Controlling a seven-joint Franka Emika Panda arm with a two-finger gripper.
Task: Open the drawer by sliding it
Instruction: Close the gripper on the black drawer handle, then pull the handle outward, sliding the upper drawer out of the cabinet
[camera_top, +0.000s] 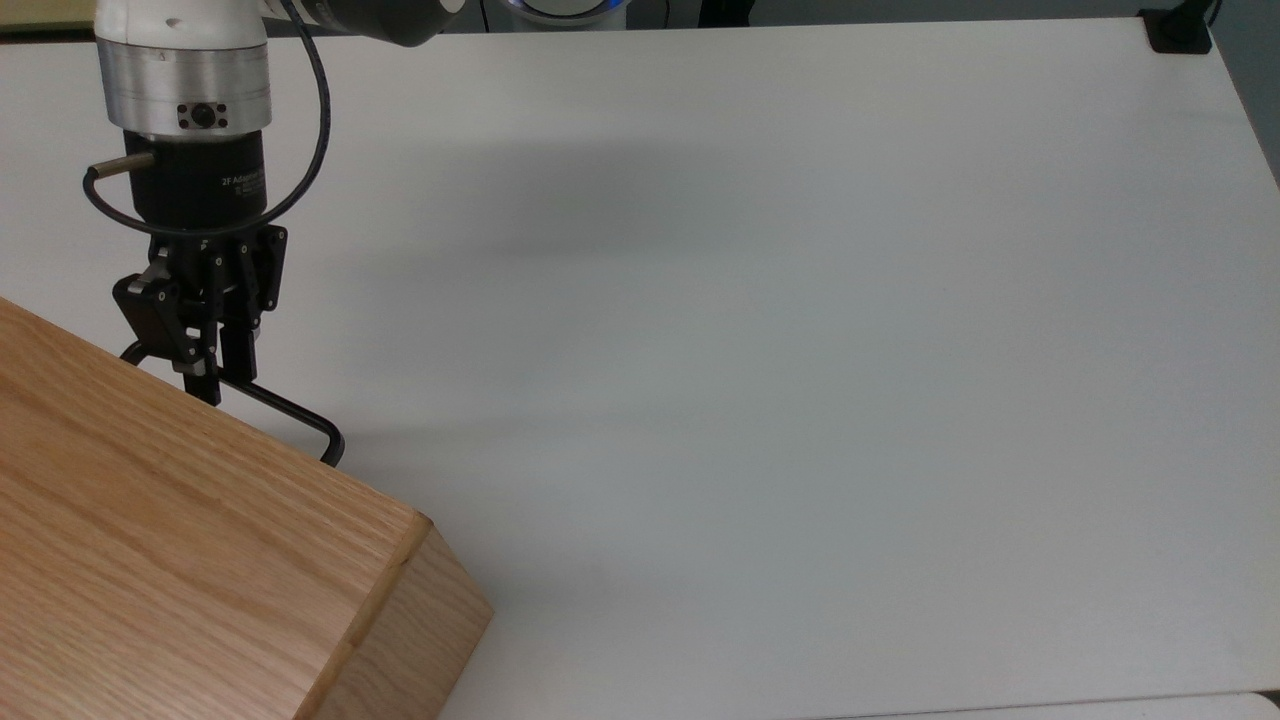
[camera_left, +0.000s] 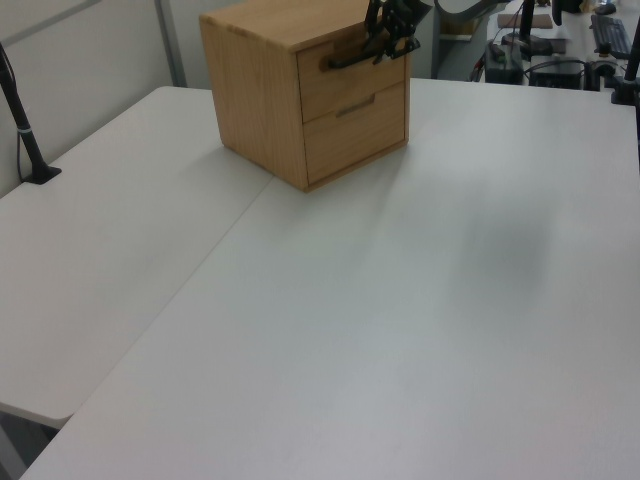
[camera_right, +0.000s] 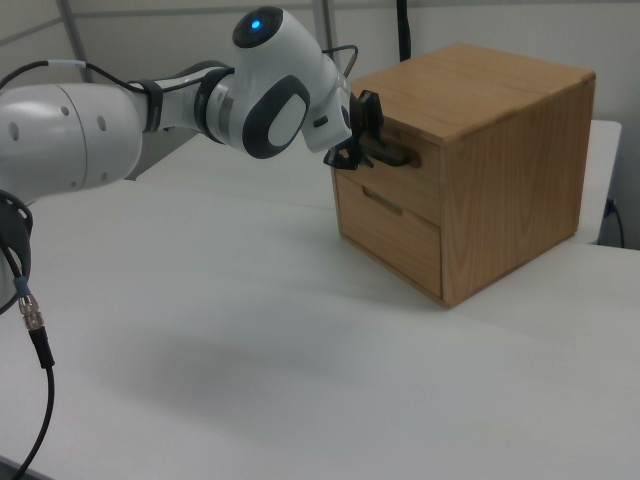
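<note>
The drawer (camera_left: 352, 78) is the upper one of the oak cabinet (camera_top: 180, 560), and its front sits flush with the box. Its long black bar handle (camera_top: 290, 415) sticks out past the cabinet's top edge in the top view. My gripper (camera_top: 222, 380) reaches in from the top view's upper left and is shut on that handle near its left end. In the left view the gripper (camera_left: 388, 32) sits at the handle's (camera_left: 345, 59) right end. In the right view the gripper (camera_right: 362, 140) meets the handle (camera_right: 400, 157) on the drawer front (camera_right: 410, 188).
The cabinet stands on a wide white table (camera_top: 750, 350). A second drawer (camera_left: 360, 125) lies under the first. A black clamp (camera_top: 1180, 30) sits at the top view's far right corner. A black post (camera_left: 25, 130) stands at the left view's left.
</note>
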